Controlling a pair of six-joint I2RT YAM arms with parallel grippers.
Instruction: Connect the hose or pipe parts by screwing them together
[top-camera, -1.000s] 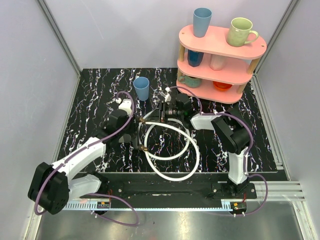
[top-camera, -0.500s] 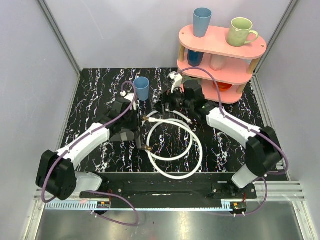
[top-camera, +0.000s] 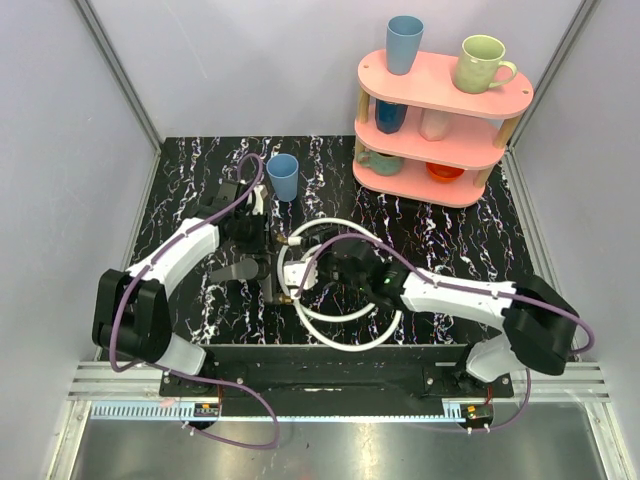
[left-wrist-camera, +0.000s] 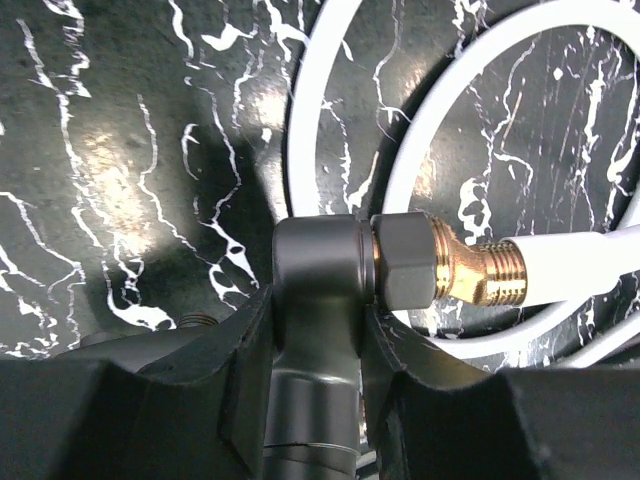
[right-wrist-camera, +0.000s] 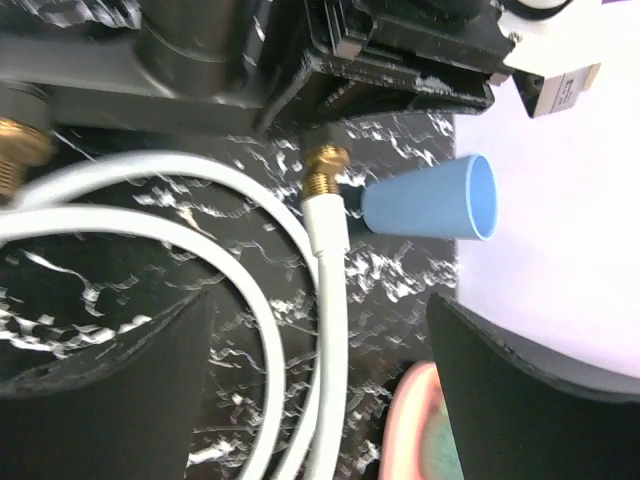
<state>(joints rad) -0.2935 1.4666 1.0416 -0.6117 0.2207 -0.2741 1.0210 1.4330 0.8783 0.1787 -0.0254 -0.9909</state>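
The left claw (left-wrist-camera: 316, 335) is pinched shut on a grey pipe piece (left-wrist-camera: 315, 255) and holds it over the black table (top-camera: 180, 200). I think this is so the piece cannot spin while a hose end is screwed into it. A gold screw end (left-wrist-camera: 470, 270) on the white hose (left-wrist-camera: 580, 265) goes into the side of the grey pipe piece, with a dark nut (left-wrist-camera: 405, 262) right against it. It looks joined, but I cannot tell how tight it is. The right claw (right-wrist-camera: 320, 310) is open wide with nothing in it. It hangs low over the hose, close to the gold part, maybe to grab it and twist. The hose lies curled on the middle of the table, between the two arms, so it is loose and can turn. Now I count: two arms, two claws, one grey pipe piece and two gold ends seen from above, one at each end of the grey piece. There are two white rings of hose, but I cannot tell if they are one long hose or two. One blue cup (top-camera: 283, 177) stands on the table behind the left claw. One pink shelf (top-camera: 440, 90) with three levels stands at the back right, and on its top are a second blue cup (top-camera: 404, 44) and a green mug (top-camera: 483, 62)
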